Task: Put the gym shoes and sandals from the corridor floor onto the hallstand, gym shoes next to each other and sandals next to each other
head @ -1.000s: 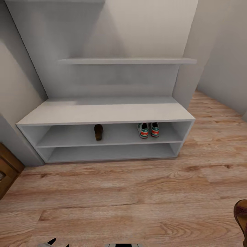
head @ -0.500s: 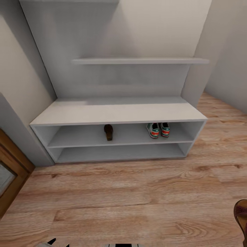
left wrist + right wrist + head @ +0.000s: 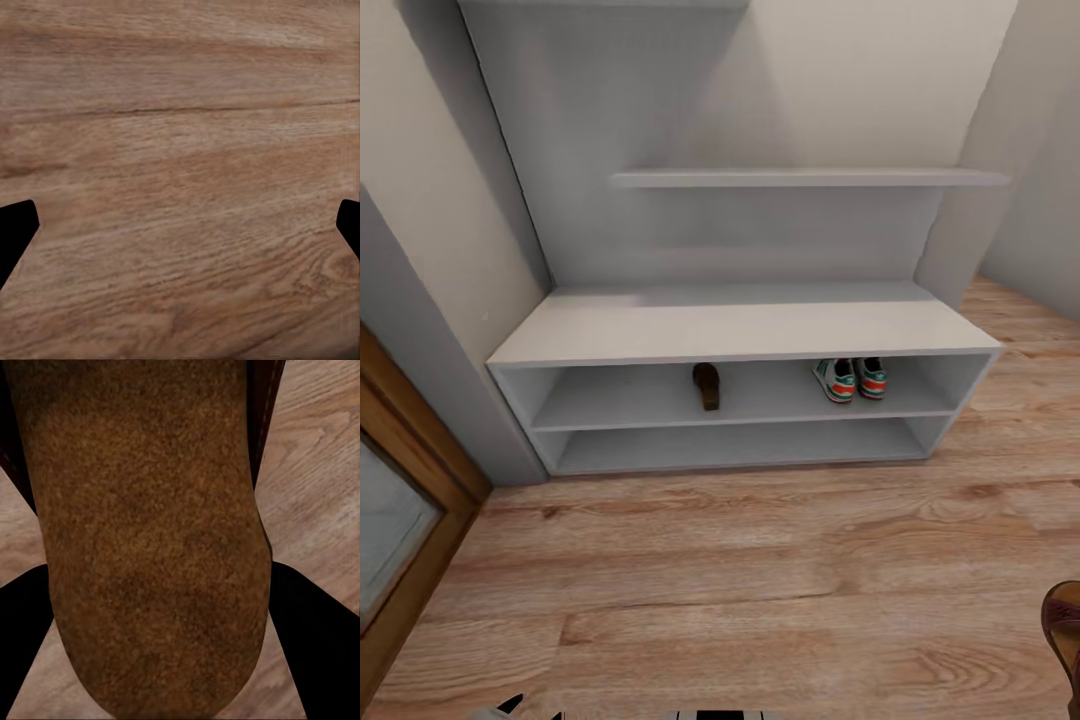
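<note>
Three items sit on the hallstand: gym shoes paired, one sandal. Your right hand pinches the second sandal; left hand spread.

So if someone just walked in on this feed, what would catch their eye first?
Probably the pale grey hallstand against the wall, with the two gym shoes side by side on its upper open shelf and one sandal further left on the same shelf. Next, the second sandal, its brown footbed held between the right tool's fingers above the wood floor.
</note>
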### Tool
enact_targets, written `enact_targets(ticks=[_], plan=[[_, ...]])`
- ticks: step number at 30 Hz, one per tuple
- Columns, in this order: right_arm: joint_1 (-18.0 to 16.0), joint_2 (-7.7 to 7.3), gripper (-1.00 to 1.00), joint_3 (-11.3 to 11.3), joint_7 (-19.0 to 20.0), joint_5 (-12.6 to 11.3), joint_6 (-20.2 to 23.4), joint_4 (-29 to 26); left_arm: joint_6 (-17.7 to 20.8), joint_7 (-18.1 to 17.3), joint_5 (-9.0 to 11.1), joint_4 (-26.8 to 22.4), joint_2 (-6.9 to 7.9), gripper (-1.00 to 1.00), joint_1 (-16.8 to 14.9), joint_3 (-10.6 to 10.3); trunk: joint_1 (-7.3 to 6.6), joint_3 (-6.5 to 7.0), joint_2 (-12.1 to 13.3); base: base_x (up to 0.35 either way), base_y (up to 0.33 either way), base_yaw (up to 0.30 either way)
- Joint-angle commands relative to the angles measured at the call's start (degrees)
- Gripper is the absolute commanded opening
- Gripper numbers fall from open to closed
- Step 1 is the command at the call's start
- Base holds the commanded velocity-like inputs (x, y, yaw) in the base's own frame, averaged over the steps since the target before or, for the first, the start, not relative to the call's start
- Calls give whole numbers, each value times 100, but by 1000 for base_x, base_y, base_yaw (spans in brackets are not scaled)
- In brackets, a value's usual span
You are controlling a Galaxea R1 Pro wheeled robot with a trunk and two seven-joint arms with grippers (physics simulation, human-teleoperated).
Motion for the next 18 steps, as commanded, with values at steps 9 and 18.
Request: enact_targets(ticks=[9,18], plan=[[-4,3,-100,-21,36,-34,-7,-9,0,-41,34,9,-1,100,-6,7,-1,-4,-2,0,310,177],[-4,2,-100,-21,34,-34,-7,-4,0,-41,34,5,-1,100,-5,7,-1,-4,-2,-38,307,217]])
